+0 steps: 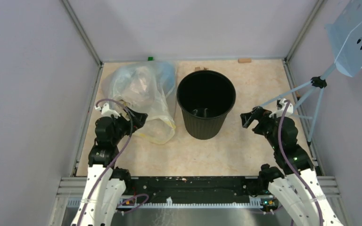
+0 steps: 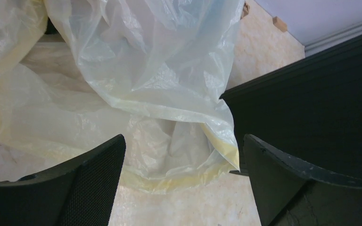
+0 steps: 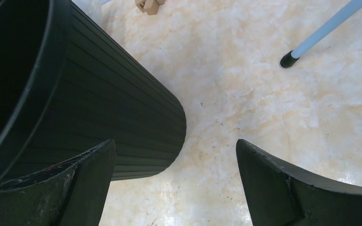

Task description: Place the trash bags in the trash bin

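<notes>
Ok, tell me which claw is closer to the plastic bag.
The left claw: it is open right at the trash bag, at its near edge. The right claw, also open, is on the other side of the trash bin.

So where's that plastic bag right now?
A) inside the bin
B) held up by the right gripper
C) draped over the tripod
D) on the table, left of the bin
D: the bag lies crumpled on the table beside the bin, on its left, with nothing lifting it.
</notes>
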Controlling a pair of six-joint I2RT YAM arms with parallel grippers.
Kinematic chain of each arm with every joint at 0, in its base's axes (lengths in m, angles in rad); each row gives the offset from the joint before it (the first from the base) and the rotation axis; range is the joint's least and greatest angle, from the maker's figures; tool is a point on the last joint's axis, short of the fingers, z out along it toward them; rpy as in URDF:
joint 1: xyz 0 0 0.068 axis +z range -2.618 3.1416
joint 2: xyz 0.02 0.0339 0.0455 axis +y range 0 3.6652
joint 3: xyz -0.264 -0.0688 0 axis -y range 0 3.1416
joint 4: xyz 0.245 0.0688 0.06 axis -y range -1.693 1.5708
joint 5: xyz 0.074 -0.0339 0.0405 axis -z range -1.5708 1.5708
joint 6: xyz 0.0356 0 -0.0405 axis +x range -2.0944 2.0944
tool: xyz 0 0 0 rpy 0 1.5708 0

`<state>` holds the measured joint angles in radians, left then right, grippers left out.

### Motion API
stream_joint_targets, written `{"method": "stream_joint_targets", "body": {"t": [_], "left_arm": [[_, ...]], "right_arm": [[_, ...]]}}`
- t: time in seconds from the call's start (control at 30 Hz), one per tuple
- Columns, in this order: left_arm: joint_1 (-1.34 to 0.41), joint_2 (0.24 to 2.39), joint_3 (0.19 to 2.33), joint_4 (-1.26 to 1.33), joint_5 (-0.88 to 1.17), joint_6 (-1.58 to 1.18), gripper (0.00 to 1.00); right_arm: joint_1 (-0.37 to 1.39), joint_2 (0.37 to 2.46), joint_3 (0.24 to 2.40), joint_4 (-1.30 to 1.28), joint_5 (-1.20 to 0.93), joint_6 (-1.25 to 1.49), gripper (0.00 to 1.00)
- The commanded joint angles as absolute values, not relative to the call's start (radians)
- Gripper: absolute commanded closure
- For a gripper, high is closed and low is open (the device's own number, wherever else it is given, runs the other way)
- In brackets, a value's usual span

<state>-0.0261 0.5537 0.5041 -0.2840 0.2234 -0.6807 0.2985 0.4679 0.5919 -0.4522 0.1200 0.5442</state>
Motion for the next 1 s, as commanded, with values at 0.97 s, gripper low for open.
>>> {"method": "stream_joint_targets", "body": {"t": [0.97], "left_arm": [[-0.028, 0.696, 0.388, -0.007, 0.579, -0.653, 0.01]], "right_arm": [[0.443, 1.055, 1.165, -0.561, 0.144, 0.486, 0.35]]}}
